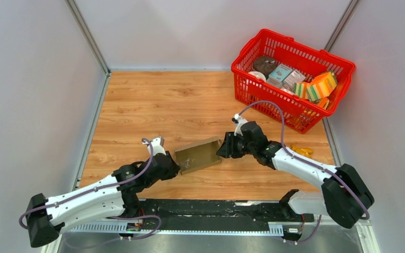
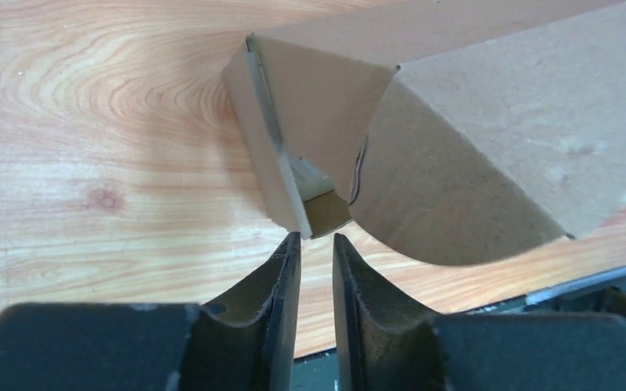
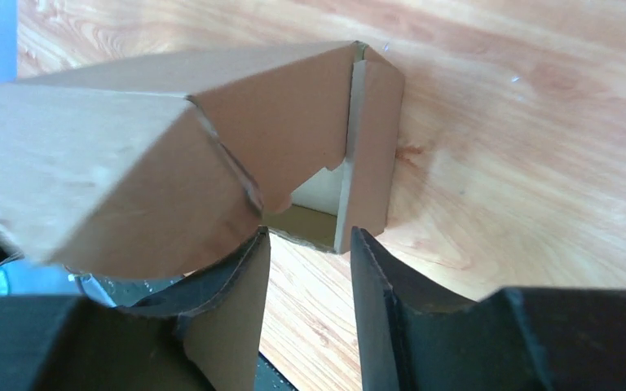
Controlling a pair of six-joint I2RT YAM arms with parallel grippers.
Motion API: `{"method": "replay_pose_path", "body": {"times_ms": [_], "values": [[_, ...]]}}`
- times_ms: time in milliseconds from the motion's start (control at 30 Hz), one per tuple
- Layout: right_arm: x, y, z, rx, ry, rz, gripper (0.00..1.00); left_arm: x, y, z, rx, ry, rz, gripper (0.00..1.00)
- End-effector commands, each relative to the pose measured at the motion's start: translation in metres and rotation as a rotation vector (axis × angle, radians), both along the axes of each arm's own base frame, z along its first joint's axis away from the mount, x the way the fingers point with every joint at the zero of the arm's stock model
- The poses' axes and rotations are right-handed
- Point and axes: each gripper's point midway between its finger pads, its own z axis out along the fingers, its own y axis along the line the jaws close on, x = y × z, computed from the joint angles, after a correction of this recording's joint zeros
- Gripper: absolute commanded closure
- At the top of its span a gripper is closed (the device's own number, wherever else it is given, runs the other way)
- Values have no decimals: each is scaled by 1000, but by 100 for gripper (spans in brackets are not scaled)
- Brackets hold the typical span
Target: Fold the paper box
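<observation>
Basket first: the red basket [image 1: 274,103] sits at the far right of the table [image 1: 153,105], and we see colourful packages [image 1: 319,87] piled inside it. The paper box [image 1: 198,155] lies mid-table on the wood, partly folded with its walls raised, right between the two arms. The left arm reaches in low from the near left. The left gripper [image 2: 316,238] is at the box's left end, jaws a narrow slit apart, a box corner just off the tips. The right arm stretches in from the near right, and the right gripper [image 3: 308,236] meets the other end with its jaws spread and a flap resting against one finger.
</observation>
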Motion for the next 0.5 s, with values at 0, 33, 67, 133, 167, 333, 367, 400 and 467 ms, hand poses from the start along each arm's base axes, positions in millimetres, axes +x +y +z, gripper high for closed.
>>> {"method": "replay_pose_path", "body": {"times_ms": [0,33,67,133,167,333,367,400,467], "values": [[13,-19,21,-118,-93,-30,55,-18,26,-8,13,41,20,66],[15,-24,23,-146,-104,-37,55,-20,28,-2,-20,29,16,64],[15,-27,26,-163,-124,-29,55,-24,31,-4,-21,32,8,60],[11,-33,29,-182,-130,-22,54,-32,32,1,-49,32,-35,58],[10,-35,31,-188,-138,-14,54,-34,33,6,-49,19,-59,57],[7,-38,68,-92,-167,-26,42,-36,38,59,-67,-108,-157,45],[11,-38,77,-59,-175,-36,39,-30,41,71,-67,-152,-144,40],[11,-34,84,-24,-169,-37,38,-26,41,83,-71,-187,-141,36],[18,-26,105,49,-177,-27,33,-13,45,115,-67,-277,-103,30]]}}
